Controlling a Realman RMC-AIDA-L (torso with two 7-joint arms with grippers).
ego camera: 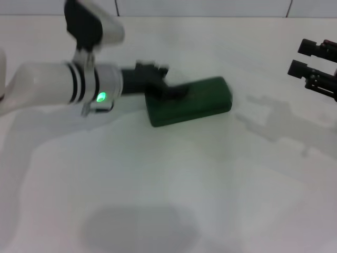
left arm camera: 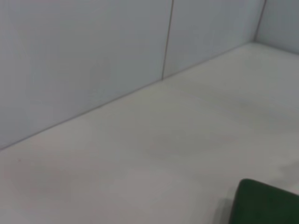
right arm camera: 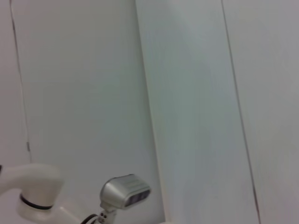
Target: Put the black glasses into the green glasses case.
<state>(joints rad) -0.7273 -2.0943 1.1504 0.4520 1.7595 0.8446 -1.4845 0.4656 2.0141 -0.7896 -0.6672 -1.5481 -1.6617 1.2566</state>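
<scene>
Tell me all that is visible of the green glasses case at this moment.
The green glasses case is a dark green, hard-looking rectangular box with rounded corners. It lies flat and closed on the white table, near the middle, its long side running slightly askew. The left pincer rests on the lid at the case's left end. The left wrist view shows only one dark green corner. No glasses are visible.

Left gripper (ego camera: 176, 90) on glasses case (ego camera: 202, 103); right gripper (ego camera: 310, 63) far right.
</scene>
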